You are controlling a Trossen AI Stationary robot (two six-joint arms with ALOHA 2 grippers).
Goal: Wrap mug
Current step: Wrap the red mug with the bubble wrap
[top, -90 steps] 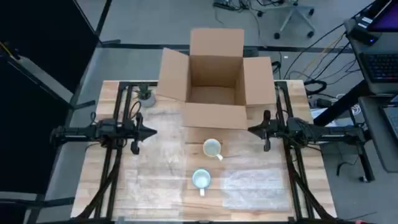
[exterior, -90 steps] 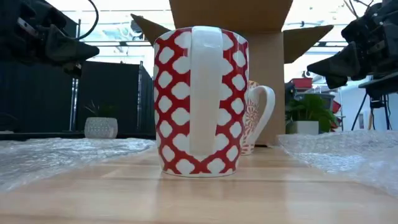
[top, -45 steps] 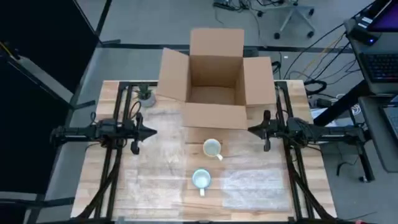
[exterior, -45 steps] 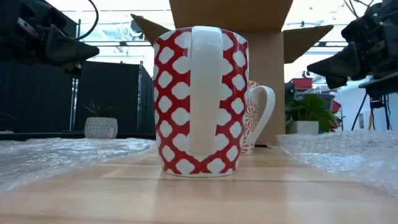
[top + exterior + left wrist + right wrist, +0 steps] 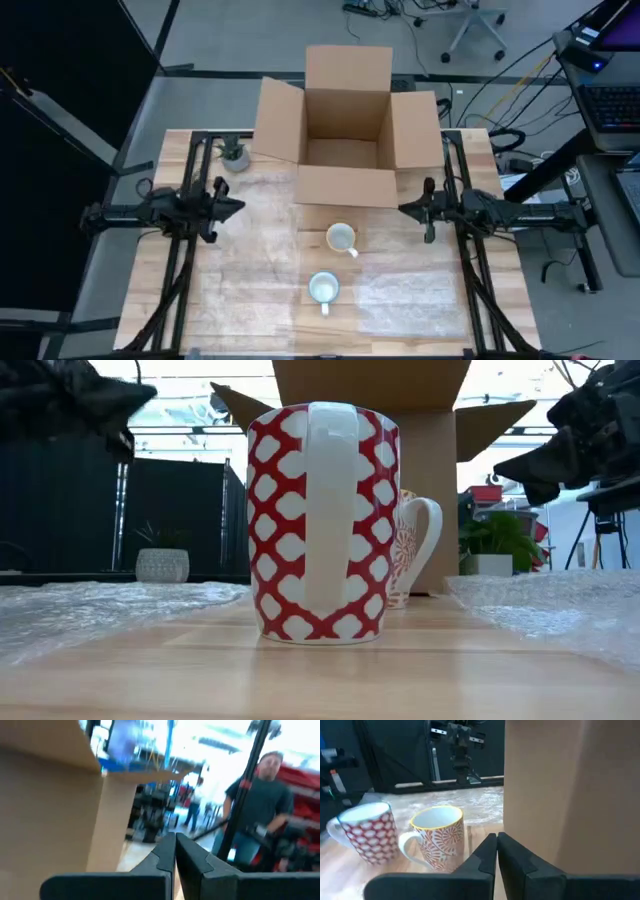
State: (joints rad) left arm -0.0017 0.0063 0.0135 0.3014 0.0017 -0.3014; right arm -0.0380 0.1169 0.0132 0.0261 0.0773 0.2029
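While both arms hang above the worktop point(image 5: 250, 300), the left pincer point(image 5: 238, 207) and right pincer point(image 5: 403, 209) are closed and empty. The red-lattice mug point(image 5: 322, 525) stands upright near the front edge, the floral mug point(image 5: 438, 837) just behind it, before the unlabelled cardboard box point(image 5: 345, 125).

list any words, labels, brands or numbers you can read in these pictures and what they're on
None can be read.
Red and white lattice-patterned ceramic mug: pattern only, no text.
Orange floral-patterned mug with a yellow rim: pattern only.
Open brown cardboard box: plain faces in every view, no print visible.
Clear bubble wrap sheets: no marks.
Background shelves in the left wrist view: too blurred to read.
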